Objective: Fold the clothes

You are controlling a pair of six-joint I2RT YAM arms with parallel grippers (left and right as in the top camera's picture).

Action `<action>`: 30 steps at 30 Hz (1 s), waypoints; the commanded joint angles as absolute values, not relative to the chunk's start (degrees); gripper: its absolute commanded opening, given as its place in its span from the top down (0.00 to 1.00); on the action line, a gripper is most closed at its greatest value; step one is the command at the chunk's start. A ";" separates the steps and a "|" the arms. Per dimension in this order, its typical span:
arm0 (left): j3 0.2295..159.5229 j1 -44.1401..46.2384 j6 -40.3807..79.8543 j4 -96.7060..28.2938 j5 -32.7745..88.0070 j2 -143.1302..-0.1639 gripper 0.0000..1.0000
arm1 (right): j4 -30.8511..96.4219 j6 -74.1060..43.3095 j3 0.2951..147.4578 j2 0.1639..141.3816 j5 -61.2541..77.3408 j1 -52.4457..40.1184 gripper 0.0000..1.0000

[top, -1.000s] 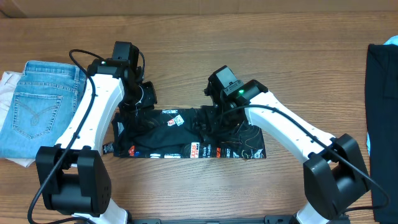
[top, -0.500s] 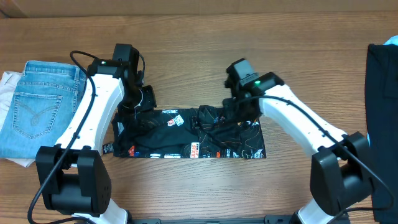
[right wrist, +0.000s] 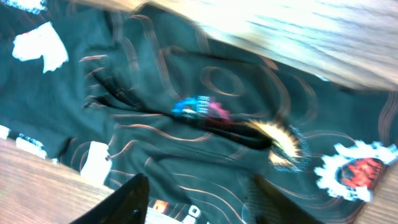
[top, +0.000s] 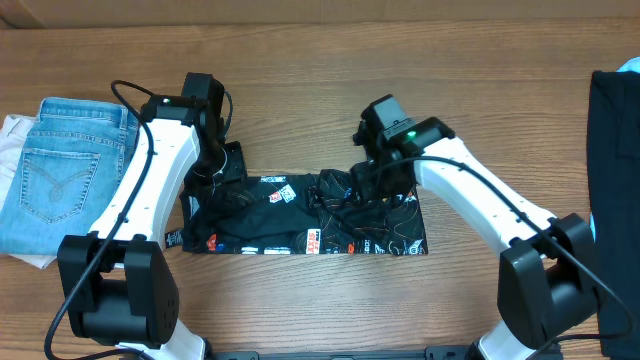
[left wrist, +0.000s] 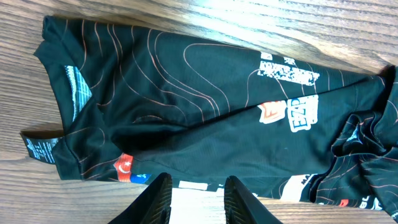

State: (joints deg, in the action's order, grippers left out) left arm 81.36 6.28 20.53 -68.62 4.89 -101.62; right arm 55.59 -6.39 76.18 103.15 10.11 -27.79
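Since a second ago, right gripper (right wrist: 198, 200) has shifted from the jersey's (top: 300, 215) middle toward its right part, and its jaws have widened. Its fingers are well apart, hold nothing and hang above the cloth. Left gripper (left wrist: 194, 200) is at the jersey's far left corner, fingers narrowly apart, nothing between them. Jersey lies mid-table (top: 300, 300) as a long band, bunched right of centre. Jeans (top: 60, 185) lie at the left edge.
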 commanded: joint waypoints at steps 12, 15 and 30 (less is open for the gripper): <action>81.71 6.35 19.27 -68.49 4.01 -101.47 0.68 | 47.57 2.02 77.14 109.03 11.62 -35.35 0.34; 81.71 6.35 19.27 -68.53 4.03 -101.47 0.68 | 45.74 1.96 77.14 110.50 11.64 -35.64 0.35; 81.71 6.35 19.25 -68.18 3.99 -101.47 0.68 | 49.01 0.01 78.06 112.53 12.19 -35.64 0.94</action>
State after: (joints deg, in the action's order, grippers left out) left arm 81.36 6.26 20.53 -68.31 4.45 -101.65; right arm 47.66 1.19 76.31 113.65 11.62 -35.46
